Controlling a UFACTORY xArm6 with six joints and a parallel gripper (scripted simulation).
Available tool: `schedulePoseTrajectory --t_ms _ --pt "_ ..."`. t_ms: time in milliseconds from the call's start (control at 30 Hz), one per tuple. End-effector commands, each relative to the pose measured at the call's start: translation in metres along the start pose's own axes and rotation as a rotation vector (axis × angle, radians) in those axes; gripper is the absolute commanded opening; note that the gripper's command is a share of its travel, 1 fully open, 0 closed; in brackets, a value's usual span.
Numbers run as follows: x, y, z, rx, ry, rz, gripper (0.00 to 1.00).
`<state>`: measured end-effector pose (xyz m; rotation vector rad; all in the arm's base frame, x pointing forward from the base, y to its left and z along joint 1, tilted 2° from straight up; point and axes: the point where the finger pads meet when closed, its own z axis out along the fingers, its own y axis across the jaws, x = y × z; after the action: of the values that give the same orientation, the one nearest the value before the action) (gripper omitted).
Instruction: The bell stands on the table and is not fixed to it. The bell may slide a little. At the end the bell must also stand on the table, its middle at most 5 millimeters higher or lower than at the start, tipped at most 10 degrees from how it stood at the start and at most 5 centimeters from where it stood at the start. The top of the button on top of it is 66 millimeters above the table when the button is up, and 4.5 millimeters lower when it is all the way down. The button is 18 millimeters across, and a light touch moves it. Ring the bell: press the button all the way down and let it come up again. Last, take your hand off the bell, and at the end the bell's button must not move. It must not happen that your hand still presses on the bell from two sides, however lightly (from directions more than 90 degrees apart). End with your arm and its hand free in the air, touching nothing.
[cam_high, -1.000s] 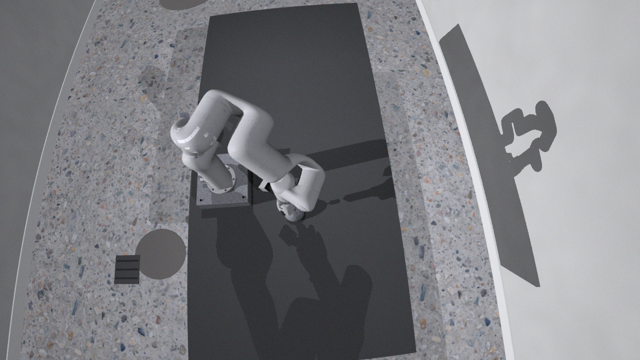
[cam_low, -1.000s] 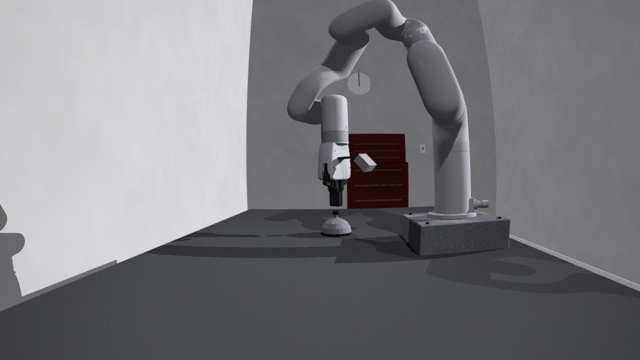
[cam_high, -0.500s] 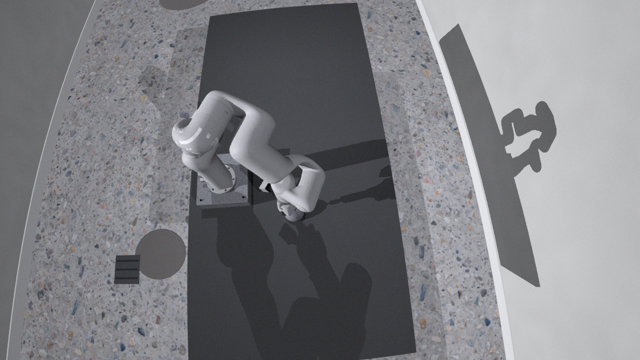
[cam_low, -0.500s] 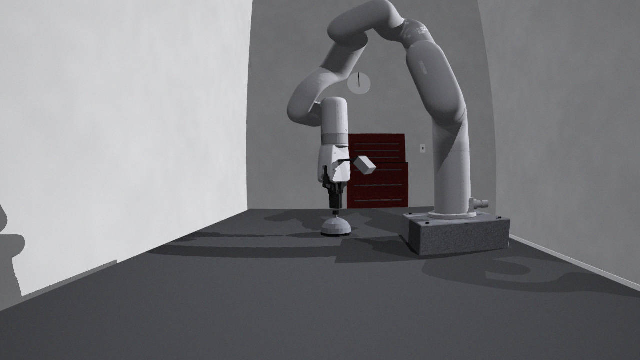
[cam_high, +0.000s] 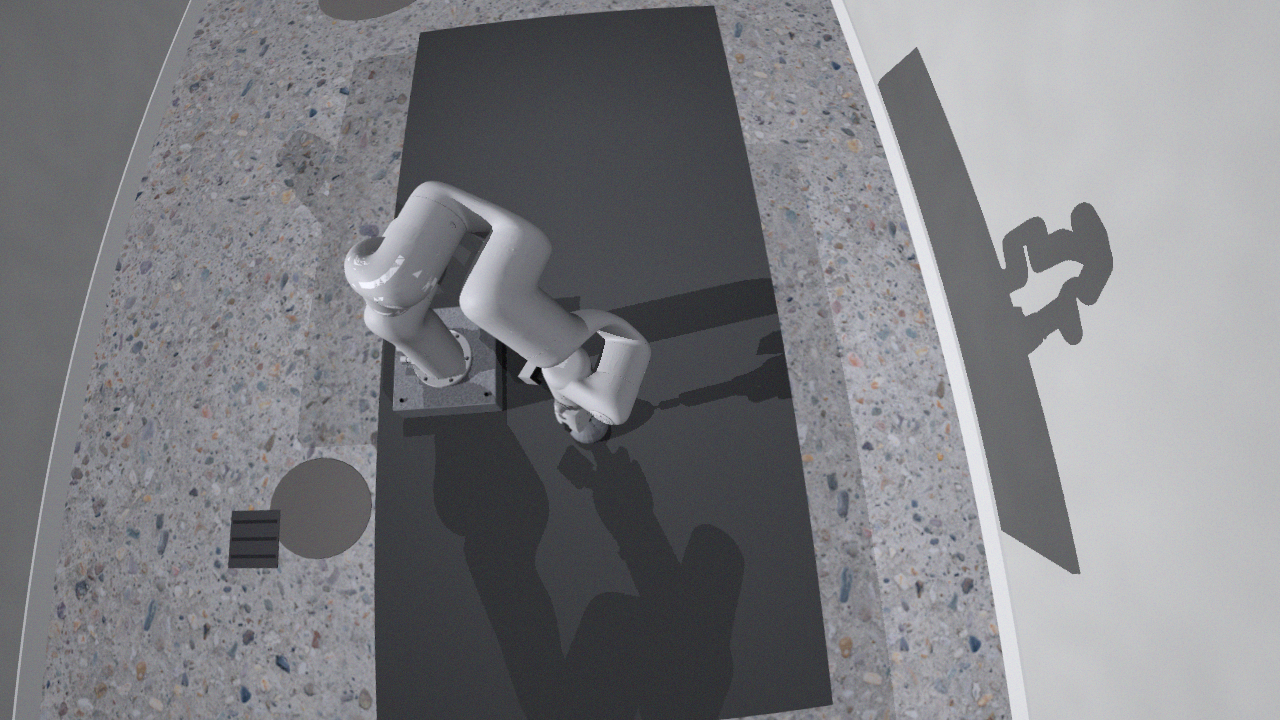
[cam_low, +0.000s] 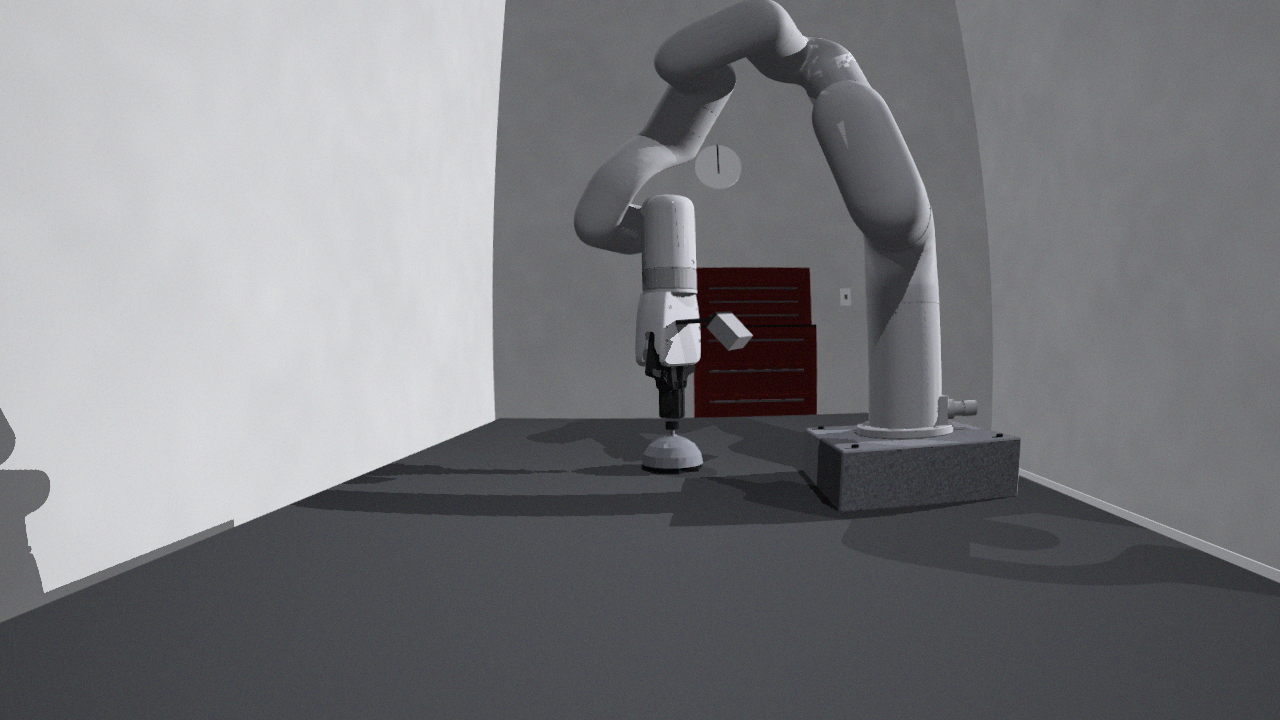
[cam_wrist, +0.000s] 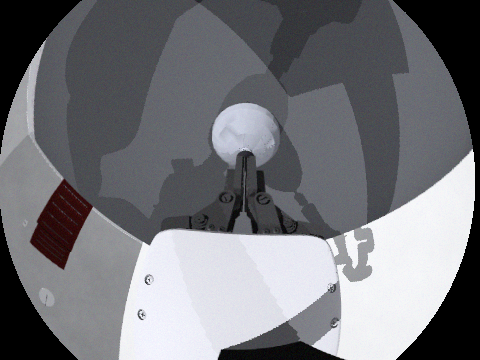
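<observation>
Open tabletop on most sides of the bell

The dark grey table top (cam_low: 537, 582) lies bare around the small grey domed bell (cam_low: 671, 454); only the speckled grey stone base block (cam_low: 984, 465) stands near, on one side.

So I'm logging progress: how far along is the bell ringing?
Done: the shut gripper is lined up over the bell. In hand: its fingertips sit at the button; whether it is fully down cannot be told. Left: let it rise, then lift clear.
</observation>
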<state>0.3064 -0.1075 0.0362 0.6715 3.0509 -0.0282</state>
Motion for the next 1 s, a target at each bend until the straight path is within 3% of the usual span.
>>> schedulePoseTrajectory --t_ms 0,967 --pt "-0.0009 0.0001 0.0039 0.0 -0.002 0.0 0.0" --pt "-0.0009 0.0001 0.0119 0.0 -0.002 0.0 0.0"
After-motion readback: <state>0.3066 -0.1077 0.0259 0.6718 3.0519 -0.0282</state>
